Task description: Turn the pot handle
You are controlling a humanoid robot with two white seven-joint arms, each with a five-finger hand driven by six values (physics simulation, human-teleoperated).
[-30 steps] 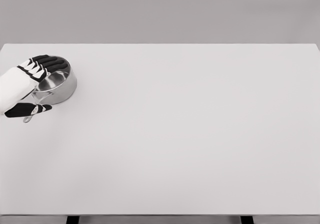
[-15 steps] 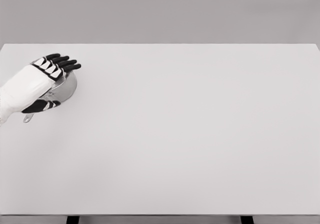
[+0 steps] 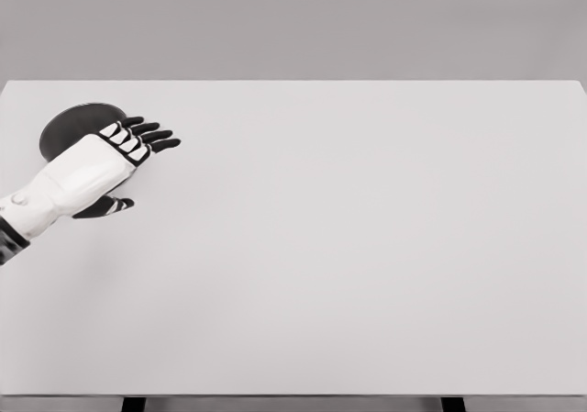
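Far-left area of the tabletop (image 3: 367, 247), toward the rear edge: the pot (image 3: 66, 128) is located here. Only a dark, rounded, disc-like portion of it is visible, showing above and to the left of the hand. Whether this dark face is the base or the interior cannot be determined, and whether the pot stands upright or lies tipped cannot be determined either. The pot handle is not visible; the hand and forearm cover the region where it could lie.

Directly in front of the pot: the left hand (image 3: 105, 160), which enters from the left edge of the tabletop. Its back faces upward. The four fingers (image 3: 154, 135) are extended and slightly spread, pointing to the right over bare tabletop. The thumb (image 3: 108, 206) points forward and to the right, apart from the fingers. The hand grips nothing. Contact between the hand and the pot cannot be confirmed, since the hand overlaps the lower right part of the dark disc.

Centre and right of the tabletop: no items are present. The right arm is out of view.

Task status, as a judgement: the handle orientation cannot be verified from this view, so completion cannot be confirmed. The hand has no hold on the handle, so further rotation would first require a fresh grasp or push contact.
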